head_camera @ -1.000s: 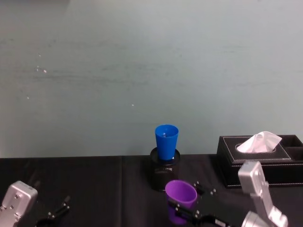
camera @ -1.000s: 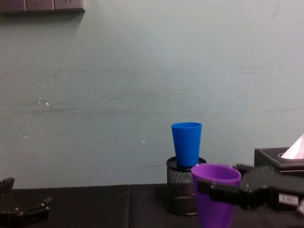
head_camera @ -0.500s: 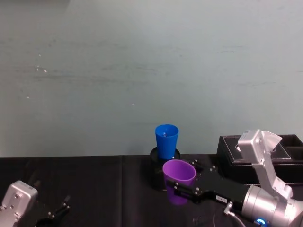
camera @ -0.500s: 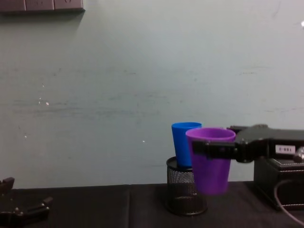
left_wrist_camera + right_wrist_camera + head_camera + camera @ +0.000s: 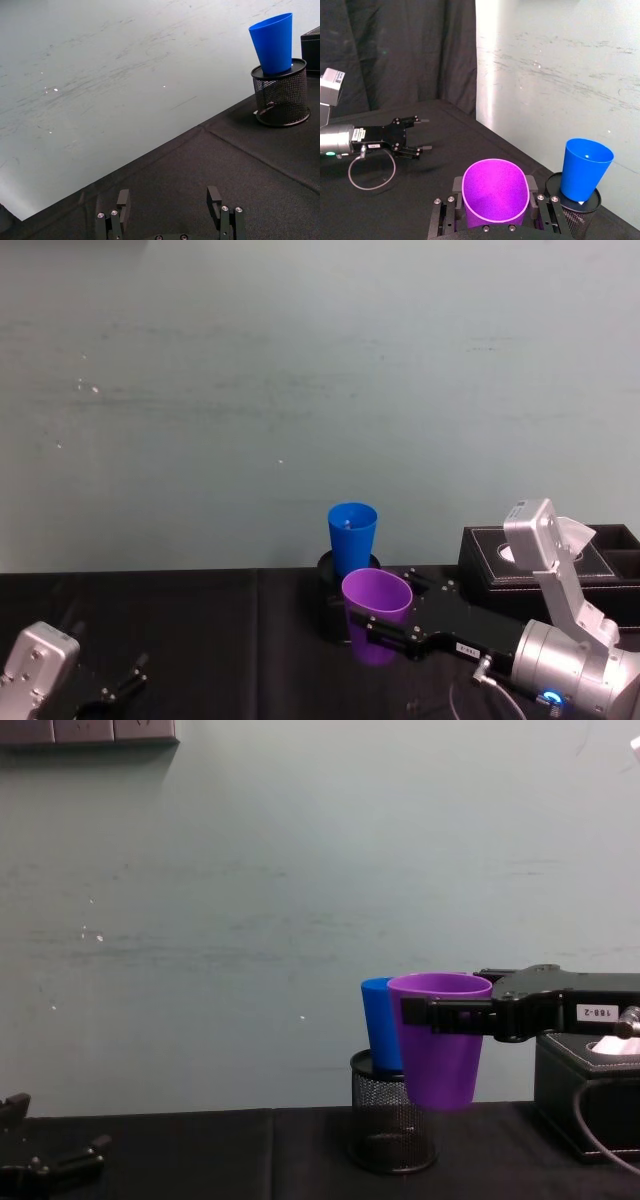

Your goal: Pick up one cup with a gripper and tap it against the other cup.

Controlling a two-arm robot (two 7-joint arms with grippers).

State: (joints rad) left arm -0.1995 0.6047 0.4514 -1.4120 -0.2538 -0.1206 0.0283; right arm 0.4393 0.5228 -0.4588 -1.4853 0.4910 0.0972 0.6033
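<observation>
Chest view: the right gripper [image 5: 445, 1014], holding the purple cup [image 5: 438, 1060], has lifted it beside the blue cup [image 5: 374, 1020] on the holder [image 5: 392, 1130]; the tap seems near. The left gripper [image 5: 169, 194] rests wide, far left of the holder.

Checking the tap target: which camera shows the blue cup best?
Left wrist view: the blue cup stands whole on the mesh holder. The right wrist view shows it too, beyond the purple cup in the right gripper. The head view shows its upper part; in the chest view the purple cup hides most of it.
</observation>
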